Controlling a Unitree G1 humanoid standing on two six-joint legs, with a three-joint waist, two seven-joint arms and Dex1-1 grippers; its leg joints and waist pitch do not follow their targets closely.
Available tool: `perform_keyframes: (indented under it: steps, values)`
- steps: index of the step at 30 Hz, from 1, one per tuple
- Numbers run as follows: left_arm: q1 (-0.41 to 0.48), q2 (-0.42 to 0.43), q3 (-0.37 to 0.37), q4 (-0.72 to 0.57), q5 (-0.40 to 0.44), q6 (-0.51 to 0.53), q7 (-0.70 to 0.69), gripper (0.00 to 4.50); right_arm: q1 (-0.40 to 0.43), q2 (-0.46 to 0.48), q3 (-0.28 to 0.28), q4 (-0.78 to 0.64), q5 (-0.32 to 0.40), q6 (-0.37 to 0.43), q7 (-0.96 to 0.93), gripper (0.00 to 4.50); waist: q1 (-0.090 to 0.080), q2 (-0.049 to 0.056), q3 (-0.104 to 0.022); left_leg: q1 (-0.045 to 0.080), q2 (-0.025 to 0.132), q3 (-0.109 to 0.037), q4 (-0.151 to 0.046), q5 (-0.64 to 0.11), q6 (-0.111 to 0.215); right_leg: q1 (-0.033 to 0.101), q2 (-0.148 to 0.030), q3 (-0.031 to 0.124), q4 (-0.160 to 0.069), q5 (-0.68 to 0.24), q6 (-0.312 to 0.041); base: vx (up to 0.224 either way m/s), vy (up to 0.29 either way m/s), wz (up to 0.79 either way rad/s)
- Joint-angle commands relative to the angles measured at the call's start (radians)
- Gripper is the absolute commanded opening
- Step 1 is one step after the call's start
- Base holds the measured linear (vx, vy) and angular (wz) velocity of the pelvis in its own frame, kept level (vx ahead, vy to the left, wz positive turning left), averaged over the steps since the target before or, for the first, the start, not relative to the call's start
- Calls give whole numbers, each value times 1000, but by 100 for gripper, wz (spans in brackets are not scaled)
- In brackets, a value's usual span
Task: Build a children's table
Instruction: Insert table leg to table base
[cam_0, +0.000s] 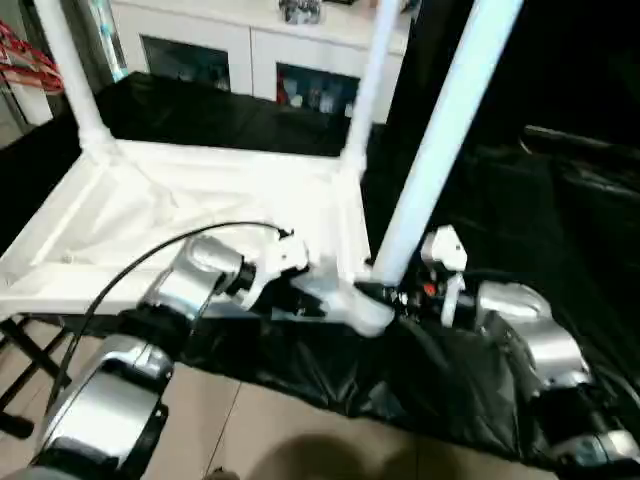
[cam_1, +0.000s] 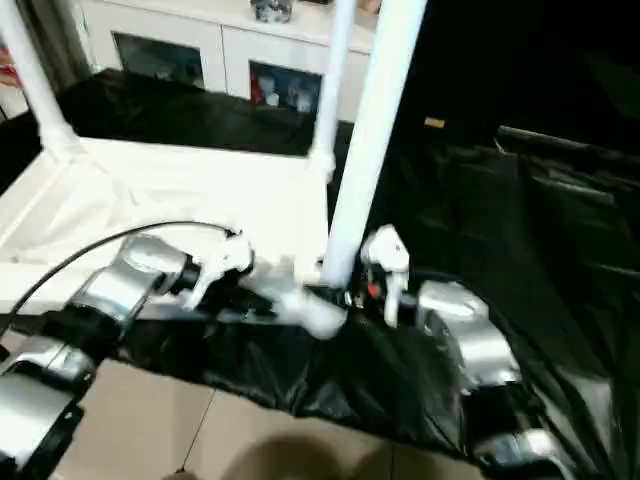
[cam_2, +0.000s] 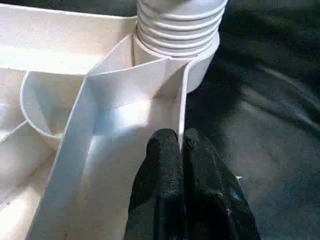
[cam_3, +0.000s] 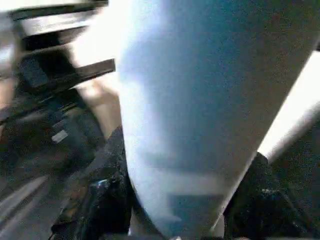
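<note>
Children's table (cam_0: 200, 205): white plastic, inverted, ribbed underside up. Two far legs (cam_0: 68, 70) upright in corner sockets; near-right leg (cam_0: 440, 140) tilted, threaded end at its socket.

Both silver forearms extended forward, converged inward. Left gripper (cam_2: 182, 150) fingers pressed together, pinched on thin white edge. Right gripper (cam_3: 185, 200) fingers spread, apparently clamped around white tube, view blurred.
</note>
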Motion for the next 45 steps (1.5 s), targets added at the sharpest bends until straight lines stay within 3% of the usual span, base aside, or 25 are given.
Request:
perform_keyframes:
  steps: [1, 3, 4, 5, 9, 13, 16, 23, 28, 30, 37, 41, 45]
  values:
    - [-68, -49, 51, -25, -15, 31, 113, 0, 2, 33, 17, 111, -55, 19, -112, 189, -4, 10, -49, 7, -8, 0, -76, -417, -20, 46, -34, 7, -99, -572, -100, 0, 0, 0]
    - [-78, -85, 57, -20, -9, 62, 180, 0, -32, 57, -6, 172, -66, 6, -210, 189, -6, 13, -51, 4, -10, -1, -77, -409, -21, 48, -34, 5, -101, -558, -94, 0, 0, 0]
    - [-91, -125, 65, -13, -2, 98, 262, 0, -66, 82, -26, 232, -80, -9, -309, 189, -9, 19, -51, 8, -11, 0, -76, -416, -20, 44, -31, 6, -100, -524, -111, 0, 0, 0]
    - [-91, -125, 65, -13, -2, 98, 262, 0, -66, 82, -26, 232, -80, -9, -309, 189, -12, 16, -52, 9, -10, 3, -74, -418, -21, 41, -30, 8, -99, -510, -120, 0, 0, 0]
    - [-116, -221, 83, 9, 5, 161, 440, 0, -142, 159, -82, 366, -84, -33, -489, 189, -14, 20, -56, 8, -13, 7, -72, -383, -13, 47, -24, 11, -89, -406, -154, 0, 0, 0]
    - [-118, -246, 74, 14, 12, 156, 457, 0, -167, 191, -86, 408, -86, -47, -514, 189, -9, 23, -62, 2, -14, 14, -68, -301, 13, 58, -20, 15, -72, -233, -197, 27, -3, 2]
    - [-113, -254, 60, 7, 22, 153, 452, 0, -190, 228, -91, 447, -84, -70, -518, 189, -7, 30, -63, 2, -14, 15, -67, -271, 19, 63, -20, 15, -67, -190, -211, 18, -3, 0]
    - [-98, -247, 49, -3, 22, 151, 434, 0, -220, 245, -91, 498, -97, -93, -508, 189, -13, 31, -57, 7, -12, 13, -74, -366, 7, 56, -22, 13, -82, -327, -184, 0, 0, 0]
    - [-81, -236, 39, -28, 18, 141, 390, 0, -249, 245, -108, 530, -94, -110, -485, 189, -21, 30, -56, 5, -11, 12, -75, -370, 6, 54, -21, 14, -82, -327, -183, 0, 0, 0]
    - [-74, -234, 36, -37, 15, 139, 378, 0, -255, 244, -119, 527, -78, -107, -463, 245, -23, 29, -58, 5, -11, 13, -75, -365, 11, 55, -21, 15, -80, -308, -190, 0, 0, 0]
    - [-56, -209, 24, -58, 8, 114, 319, 0, -252, 231, -141, 480, -25, -132, -326, 312, -22, 32, -60, 2, -9, 16, -72, -302, 35, 63, -22, 16, -70, -210, -232, 0, 0, 0]
    - [-45, -178, 15, -78, 3, 92, 258, 0, -226, 191, -128, 431, -20, -116, -214, 343, -21, 32, -58, 3, -8, 17, -71, -305, 48, 64, -23, 16, -71, -216, -242, 0, 0, 0]
    - [-23, -138, -3, -107, -4, 44, 166, 0, -182, 121, -63, 360, -47, -109, -75, 353, -15, 34, -55, 5, -6, 18, -71, -312, 49, 62, -25, 17, -76, -260, -234, 0, 0, 0]
